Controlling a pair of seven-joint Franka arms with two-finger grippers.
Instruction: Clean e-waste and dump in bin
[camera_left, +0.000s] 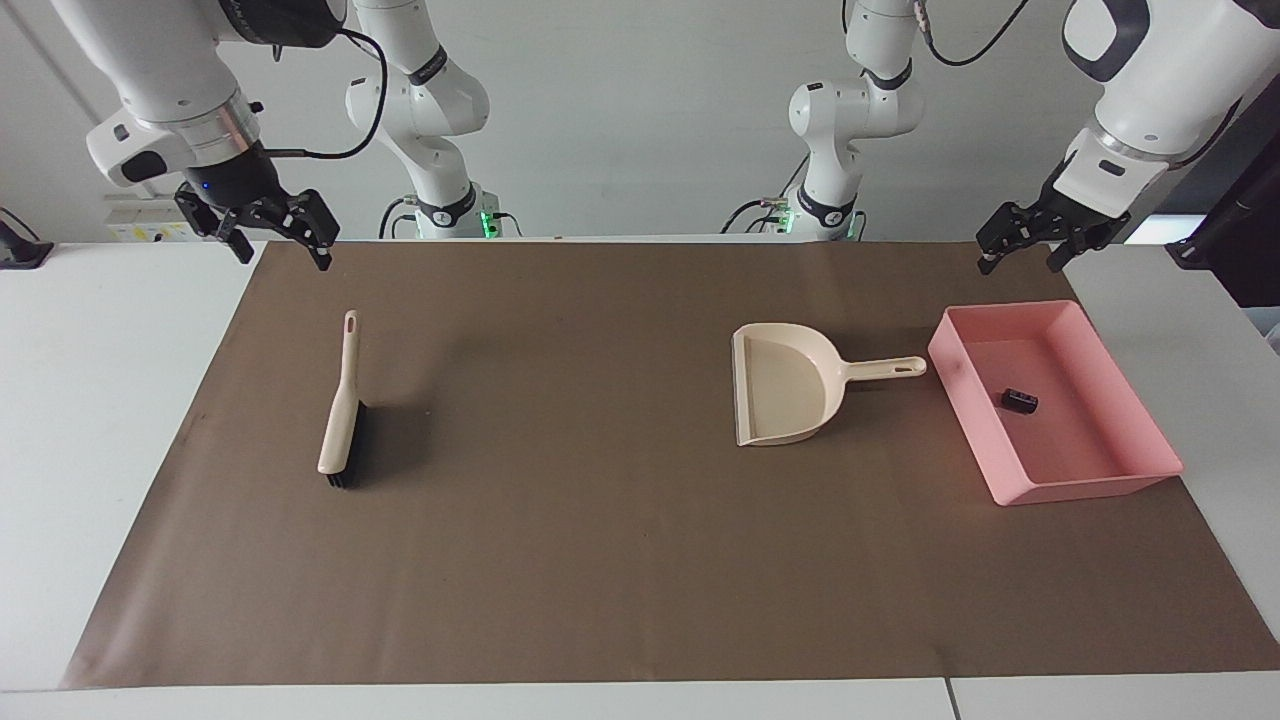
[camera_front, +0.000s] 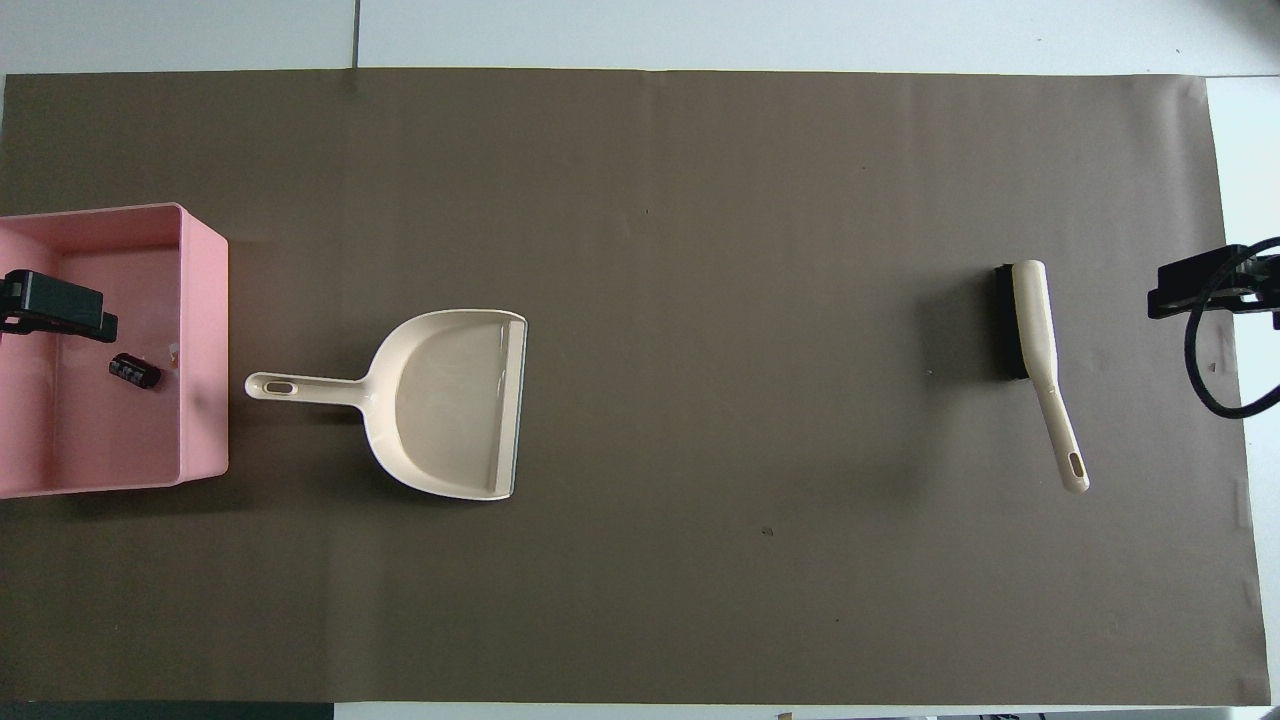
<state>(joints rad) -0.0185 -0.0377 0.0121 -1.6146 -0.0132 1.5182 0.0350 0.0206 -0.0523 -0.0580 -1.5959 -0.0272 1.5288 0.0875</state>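
Note:
The pink bin (camera_left: 1092, 487) (camera_front: 206, 340) stands at the left arm's end of the brown mat. A small black block of e-waste (camera_left: 1019, 400) (camera_front: 134, 371) lies inside it, with a tiny whitish bit (camera_front: 172, 352) beside it. My left gripper (camera_left: 1020, 262) hangs open and empty in the air over the mat's edge by the bin. In the overhead view one of its fingers (camera_front: 62, 306) covers part of the bin. My right gripper (camera_left: 283, 258) is open and empty over the mat's edge at the right arm's end, beyond the brush's bristle head.
A beige dustpan (camera_left: 785, 395) (camera_front: 450, 400) lies beside the bin, its handle pointing at the bin. A beige brush with black bristles (camera_left: 340, 410) (camera_front: 1035, 340) lies toward the right arm's end. The brown mat (camera_left: 600, 560) covers most of the white table.

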